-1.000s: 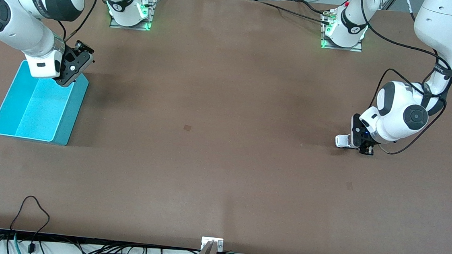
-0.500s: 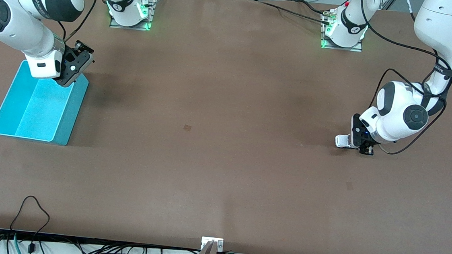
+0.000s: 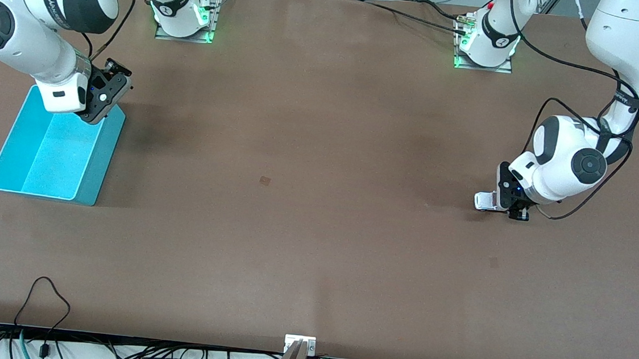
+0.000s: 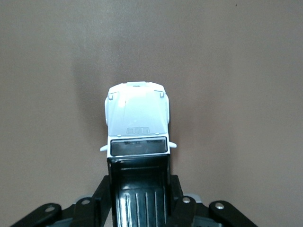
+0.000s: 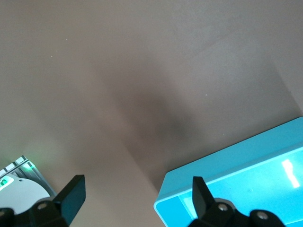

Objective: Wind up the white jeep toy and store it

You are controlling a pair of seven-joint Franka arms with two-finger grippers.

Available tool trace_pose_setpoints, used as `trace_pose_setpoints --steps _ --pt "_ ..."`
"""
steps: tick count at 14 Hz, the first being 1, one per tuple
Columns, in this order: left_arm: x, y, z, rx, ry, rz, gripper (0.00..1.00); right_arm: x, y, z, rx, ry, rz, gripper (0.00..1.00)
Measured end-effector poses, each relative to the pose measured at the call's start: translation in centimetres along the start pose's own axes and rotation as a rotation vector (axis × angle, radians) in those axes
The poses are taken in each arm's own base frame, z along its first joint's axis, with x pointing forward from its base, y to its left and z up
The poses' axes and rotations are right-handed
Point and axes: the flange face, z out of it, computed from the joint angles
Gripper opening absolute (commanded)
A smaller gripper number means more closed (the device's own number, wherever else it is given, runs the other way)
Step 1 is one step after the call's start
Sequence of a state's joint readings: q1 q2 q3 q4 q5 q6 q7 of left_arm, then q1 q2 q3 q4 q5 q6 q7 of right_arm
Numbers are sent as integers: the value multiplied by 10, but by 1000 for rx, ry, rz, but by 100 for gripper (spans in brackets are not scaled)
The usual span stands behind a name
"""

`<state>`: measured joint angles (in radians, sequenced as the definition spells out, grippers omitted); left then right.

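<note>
L gripper (image 4: 139, 201): jaws clamped on white jeep toy (image 4: 137, 124), down on table (image 3: 317, 202), well apart from cyan bin (image 3: 54, 150)
R gripper (image 5: 135, 189): jaws wide, empty, over bin's edge, waiting
Progress: early imo, winding underway maybe, storing not done

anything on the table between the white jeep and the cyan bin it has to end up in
Nothing visible does. The white jeep toy sits in the left gripper, whose fingers close on its black rear, at the left arm's end of the table. The cyan bin stands at the right arm's end, under the open right gripper. Only bare tabletop lies between.
</note>
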<state>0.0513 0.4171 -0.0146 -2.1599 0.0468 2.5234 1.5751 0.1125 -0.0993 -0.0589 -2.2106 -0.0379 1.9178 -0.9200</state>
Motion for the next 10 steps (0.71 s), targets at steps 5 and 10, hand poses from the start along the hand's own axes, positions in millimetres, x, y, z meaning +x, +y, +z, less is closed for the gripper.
trace_pose_setpoints --steps 5,10 --pt "0 0 2 -4 0 0 17 0 0 0 0 0 -4 100" --pt "0 0 4 -6 0 0 17 1 2 5 8 -6 -26 100"
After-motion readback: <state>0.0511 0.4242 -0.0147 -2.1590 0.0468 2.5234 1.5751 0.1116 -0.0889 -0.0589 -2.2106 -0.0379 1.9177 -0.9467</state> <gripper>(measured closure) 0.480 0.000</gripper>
